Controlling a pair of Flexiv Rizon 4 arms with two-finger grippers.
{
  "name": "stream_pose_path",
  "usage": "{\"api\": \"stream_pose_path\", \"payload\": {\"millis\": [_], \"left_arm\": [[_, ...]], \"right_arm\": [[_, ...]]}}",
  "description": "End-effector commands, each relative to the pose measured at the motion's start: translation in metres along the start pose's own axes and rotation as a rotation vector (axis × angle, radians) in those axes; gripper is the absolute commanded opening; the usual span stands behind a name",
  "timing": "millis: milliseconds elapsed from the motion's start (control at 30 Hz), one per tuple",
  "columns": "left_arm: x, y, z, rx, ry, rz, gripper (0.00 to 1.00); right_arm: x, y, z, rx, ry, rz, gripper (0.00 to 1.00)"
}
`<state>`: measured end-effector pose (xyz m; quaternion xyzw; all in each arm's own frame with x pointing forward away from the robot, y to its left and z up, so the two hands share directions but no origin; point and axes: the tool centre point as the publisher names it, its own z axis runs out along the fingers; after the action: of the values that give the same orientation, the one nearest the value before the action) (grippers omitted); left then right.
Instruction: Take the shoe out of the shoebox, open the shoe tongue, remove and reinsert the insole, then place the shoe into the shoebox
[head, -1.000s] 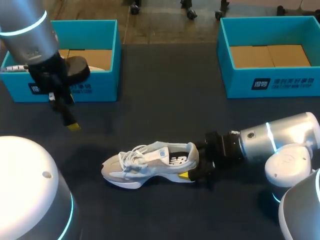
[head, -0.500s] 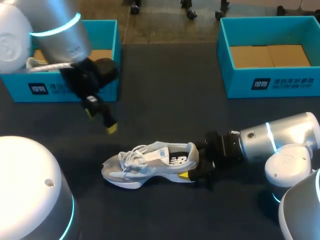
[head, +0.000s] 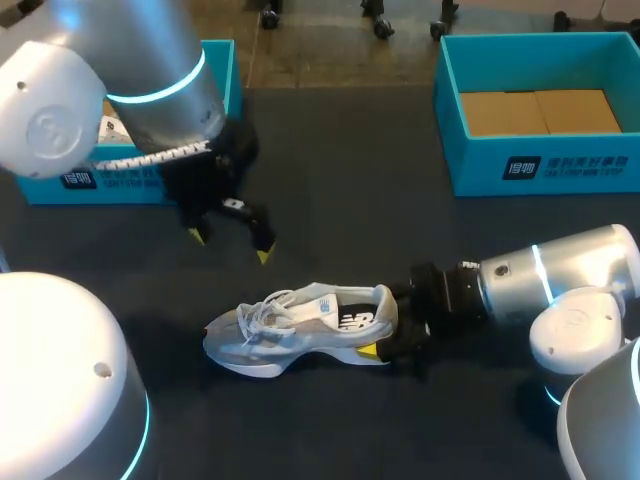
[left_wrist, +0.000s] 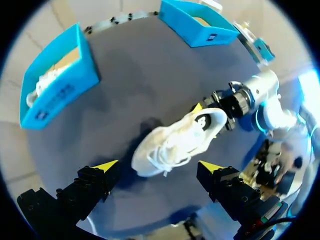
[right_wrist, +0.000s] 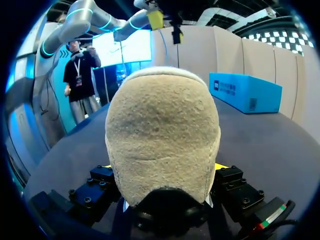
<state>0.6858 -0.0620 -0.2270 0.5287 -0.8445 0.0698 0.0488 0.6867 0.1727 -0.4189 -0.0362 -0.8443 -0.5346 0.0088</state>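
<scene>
The shoe (head: 300, 325) stands on its sole on the dark table (head: 340, 180), out in the open between the two blue shoeboxes and well apart from both. Its long axis runs across the robot's front: toe toward the robot's left, heel toward its right. The right gripper (head: 392, 330) comes in low from the heel end and is closed on the heel, one finger against each side of it, which pins the shoe upright with its opening facing up.

The left gripper (head: 230, 246) hangs above the table with its fingers spread wide and nothing in them. It is beyond the shoe on the far side, toward the toe and lace end, and touches nothing. In the left wrist view the shoe lies ahead of it, with toe and laces nearest and the heel farthest, slanted against the line between the two yellow tips.

That is the relation that counts — the tongue sits under the laces at the half of the shoe nearer the free left arm, while the right arm is taken up at the heel. By this layout, opening the tongue looks like the left gripper's job: come down and toward the robot onto the laces, probably turning so one finger can get under the tongue.
</scene>
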Motion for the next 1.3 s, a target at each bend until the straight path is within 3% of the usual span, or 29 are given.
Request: {"api": "stream_pose_path", "payload": {"millis": [33,133,200,500,567,800,1300], "left_arm": [[0.016,-0.003,0.011,-0.086,0.0,-0.177,1.0],[0.029,-0.002,0.026,-0.073,-0.038,-0.316,1.0],[0.036,0.002,0.035,0.034,-0.102,-0.338,1.0],[0.036,0.002,0.035,0.034,-0.102,-0.338,1.0],[0.044,0.002,0.043,0.02,-0.138,-0.351,1.0],[0.066,-0.012,0.063,-0.147,-0.133,-0.483,1.0],[0.099,-0.025,0.099,-0.186,-0.252,-0.593,1.0]], "right_arm": [[0.0,0.001,0.0,0.005,-0.001,0.001,0.0],[0.0,0.001,0.0,0.005,-0.001,0.001,0.0],[0.0,0.001,0.0,0.005,-0.001,0.001,0.0],[0.0,0.001,0.0,0.005,-0.001,0.001,0.0],[0.0,0.001,0.0,0.005,-0.001,0.001,0.0],[0.0,0.001,0.0,0.005,-0.001,0.001,0.0],[0.0,0.001,0.0,0.005,-0.001,0.001,0.0]]}}
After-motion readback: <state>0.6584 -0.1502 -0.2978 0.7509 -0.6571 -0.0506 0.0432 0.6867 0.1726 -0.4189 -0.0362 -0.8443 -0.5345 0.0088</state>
